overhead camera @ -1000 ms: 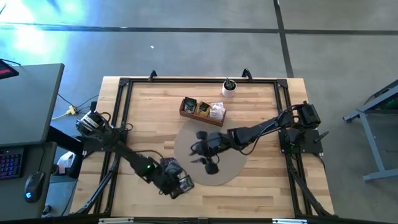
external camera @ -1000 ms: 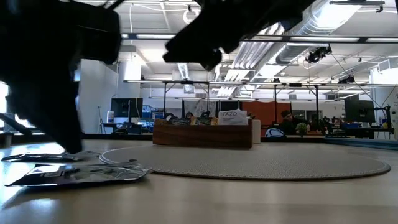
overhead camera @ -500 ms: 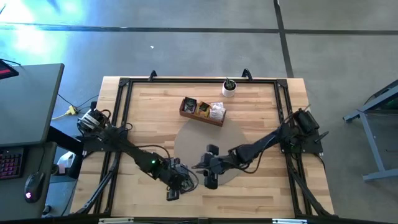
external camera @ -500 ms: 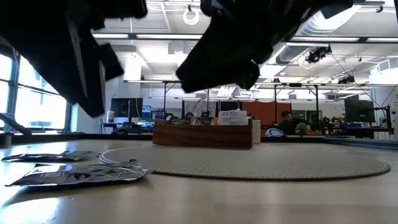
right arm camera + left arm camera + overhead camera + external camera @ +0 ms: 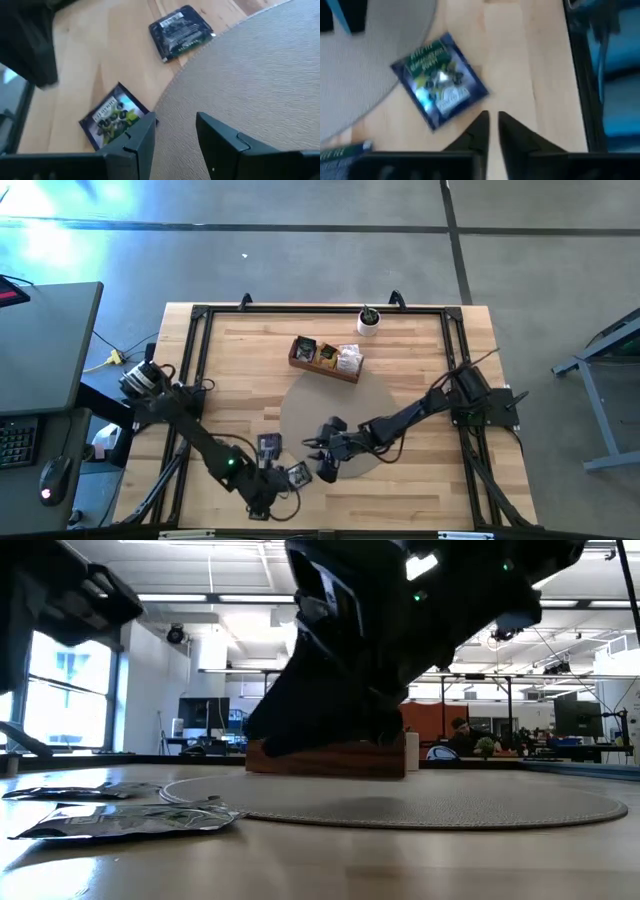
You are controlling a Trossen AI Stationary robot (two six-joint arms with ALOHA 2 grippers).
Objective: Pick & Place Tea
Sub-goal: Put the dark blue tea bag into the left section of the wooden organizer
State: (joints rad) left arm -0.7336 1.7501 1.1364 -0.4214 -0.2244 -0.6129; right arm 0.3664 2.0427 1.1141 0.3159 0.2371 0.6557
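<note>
Tea sachets (image 5: 116,116) hug the mat's edge (image 5: 172,92); left pincer (image 5: 491,120) apparently nearly closed, empty.

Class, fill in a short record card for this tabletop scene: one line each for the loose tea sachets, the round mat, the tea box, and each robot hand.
loose sachets: two dark tea sachets flat on the wood beside the mat
mat: round grey mat, mid-table
tea box: wooden box with sachets upright, beyond the mat
left hand: left hand nearly shut, empty, near one sachet
right hand: right hand open, empty, over the mat's edge
</note>
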